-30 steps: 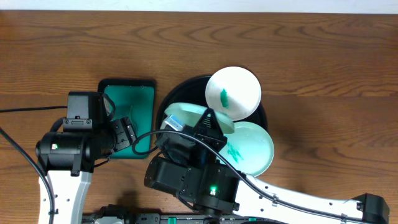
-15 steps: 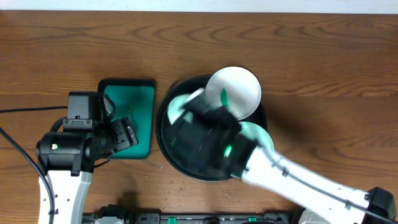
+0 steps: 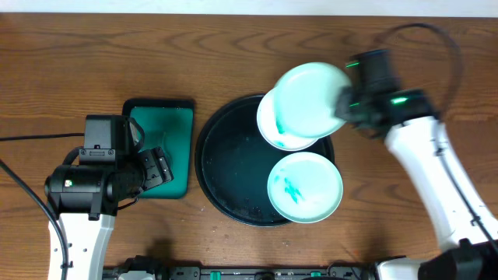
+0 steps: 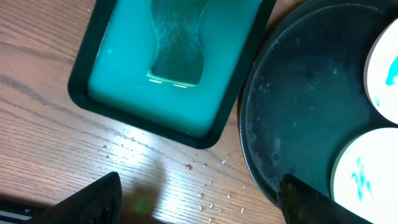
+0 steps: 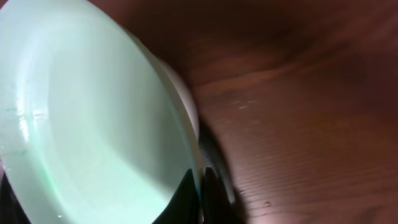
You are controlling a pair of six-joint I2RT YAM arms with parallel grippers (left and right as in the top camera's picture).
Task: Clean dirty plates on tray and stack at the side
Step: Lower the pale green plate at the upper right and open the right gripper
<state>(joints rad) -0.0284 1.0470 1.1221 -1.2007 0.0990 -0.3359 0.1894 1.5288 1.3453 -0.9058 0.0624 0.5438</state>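
The round black tray sits mid-table. My right gripper is shut on the rim of a clean pale teal plate and holds it tilted above the tray's rear right. The right wrist view shows the fingers pinching that plate's edge. A second plate with a green smear lies partly hidden beneath it. A third smeared plate lies at the tray's front right. My left gripper is open and empty over the green tray.
A green rectangular black-rimmed tray holding a sponge lies left of the black tray. Water drops dot the wood between them. Bare wood lies right of the black tray.
My right arm has swung from the tray's front left to the right rear, carrying the clean plate off the tray's left side and over the rear plate. The left arm has not moved.
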